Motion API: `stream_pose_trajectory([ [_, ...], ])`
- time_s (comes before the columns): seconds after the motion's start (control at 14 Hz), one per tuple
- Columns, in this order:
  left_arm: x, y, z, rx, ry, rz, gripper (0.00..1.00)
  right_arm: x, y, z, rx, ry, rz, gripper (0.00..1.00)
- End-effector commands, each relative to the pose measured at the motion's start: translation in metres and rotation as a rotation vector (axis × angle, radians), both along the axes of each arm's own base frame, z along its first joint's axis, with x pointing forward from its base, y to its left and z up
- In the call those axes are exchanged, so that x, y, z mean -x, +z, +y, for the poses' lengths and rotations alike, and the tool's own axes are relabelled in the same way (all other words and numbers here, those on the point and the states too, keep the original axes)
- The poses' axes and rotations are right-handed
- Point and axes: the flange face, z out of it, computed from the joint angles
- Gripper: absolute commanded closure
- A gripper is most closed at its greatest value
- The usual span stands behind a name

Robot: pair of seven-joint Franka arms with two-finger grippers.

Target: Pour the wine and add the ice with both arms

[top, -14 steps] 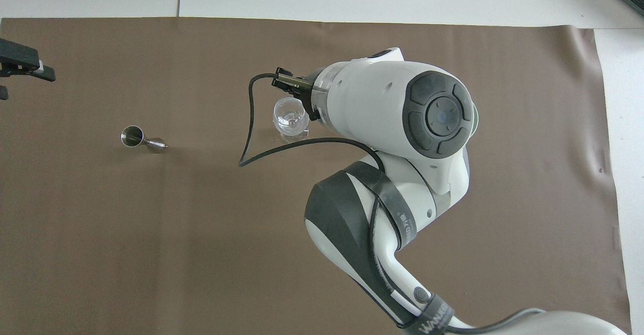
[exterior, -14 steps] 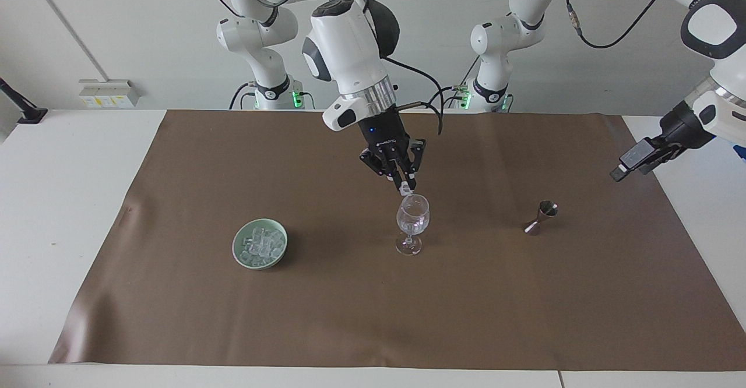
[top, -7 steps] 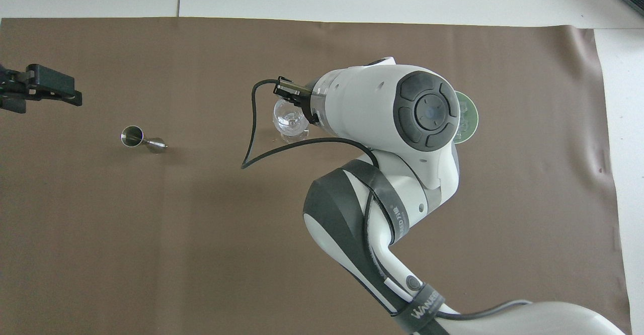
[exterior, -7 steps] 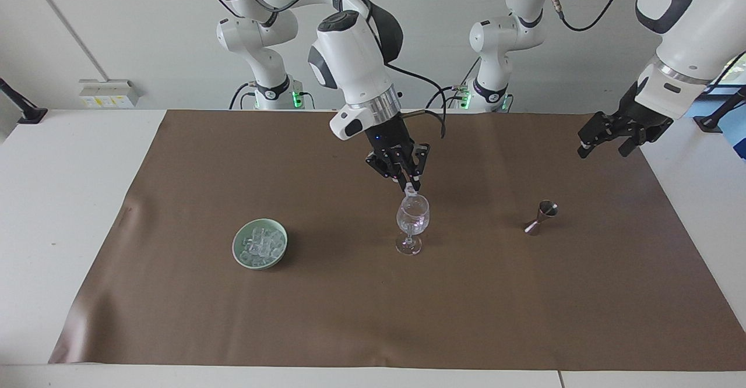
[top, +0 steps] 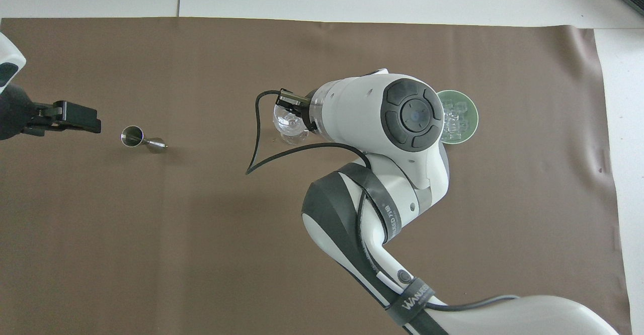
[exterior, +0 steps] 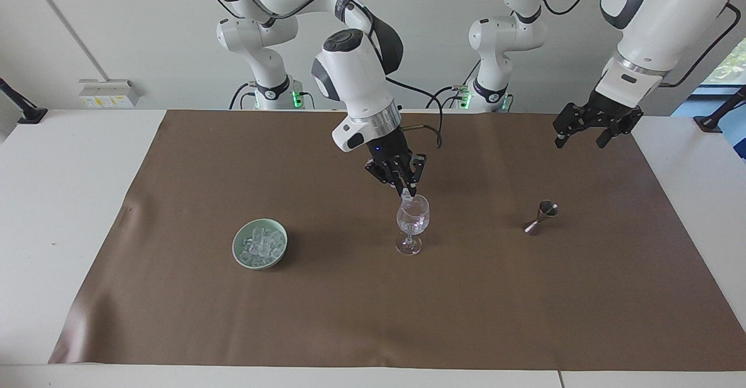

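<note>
My right gripper (exterior: 409, 192) hangs just over the rim of the clear stemmed glass (exterior: 412, 220), shut on a small clear ice cube (exterior: 410, 198). In the overhead view the right arm covers most of that gripper (top: 294, 108) above the glass (top: 288, 126). More ice (exterior: 260, 243) fills the pale green bowl (exterior: 239, 249), which sits beside the glass toward the right arm's end. My left gripper (exterior: 580, 140) is open and empty in the air, over the mat at the left arm's end, beside the steel jigger (exterior: 541, 217). No wine is in view.
A brown mat (exterior: 373, 318) covers most of the white table. The jigger (top: 137, 137) stands upright on the mat between the glass and the left gripper (top: 80, 118). The bowl (top: 468, 123) peeks out from under the right arm.
The left arm has swung in from the table's end to hover over the mat beside the jigger. The right gripper has eased down with the cube to the glass's rim.
</note>
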Motion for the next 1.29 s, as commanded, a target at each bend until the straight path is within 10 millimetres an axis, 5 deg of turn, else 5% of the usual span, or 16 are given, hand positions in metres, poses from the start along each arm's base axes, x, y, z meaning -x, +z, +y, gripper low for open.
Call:
stream_pose_trajectory([
  [0.0,0.009,0.010,0.008,-0.026,-0.021,-0.015,0.00,-0.002,0.005,0.003,-0.048,-0.026,-0.024,1.00],
  [1.22,0.018,0.008,0.014,-0.077,-0.042,0.040,0.00,-0.009,-0.011,0.006,-0.054,-0.027,-0.030,1.00],
])
